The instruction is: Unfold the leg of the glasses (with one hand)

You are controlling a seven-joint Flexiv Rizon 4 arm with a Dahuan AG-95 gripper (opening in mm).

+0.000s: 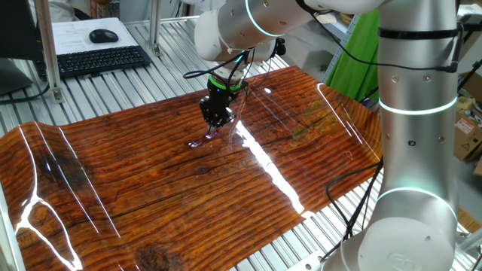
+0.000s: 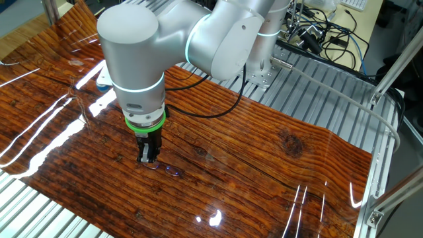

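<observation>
This place looks like a robotics lab. A big silver robot arm (image 2: 165, 39) stands at a bench of grooved aluminium rails (image 2: 317, 86), covered with a glossy wood-pattern sheet (image 1: 151, 181). Behind it lie a black keyboard (image 1: 98, 59) with a mouse (image 1: 103, 35), and many tangled cables (image 2: 324, 33).

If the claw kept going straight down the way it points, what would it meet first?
The claw points straight down, its tips already at the glasses on the wooden tabletop. Straight on it would likely meet the tabletop almost at once; whether part of the frame lies under the tips is unclear.
</observation>
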